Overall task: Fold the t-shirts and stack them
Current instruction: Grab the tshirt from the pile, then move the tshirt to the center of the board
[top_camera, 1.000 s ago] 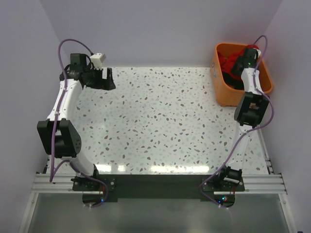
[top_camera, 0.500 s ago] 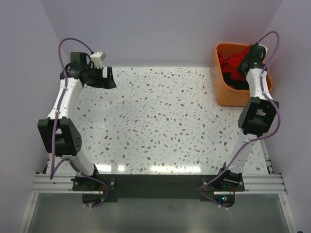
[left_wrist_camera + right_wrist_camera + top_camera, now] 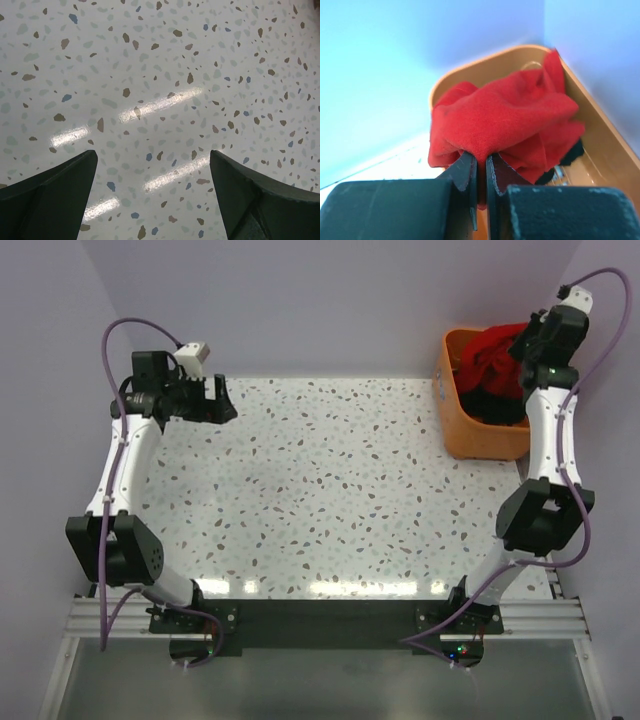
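Speckled table (image 3: 330, 500) sits left of the orange tub (image 3: 470, 435). Right gripper (image 3: 480, 162) pinches a bunched red t-shirt (image 3: 505, 120) just over the tub. Left gripper (image 3: 152, 155) is spread wide, far away, holding nothing.

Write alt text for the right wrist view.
The right claw, shut on a bunched red t-shirt, holds it over the orange tub; pale blue walls rise behind. Dark cloth shows low in the tub.
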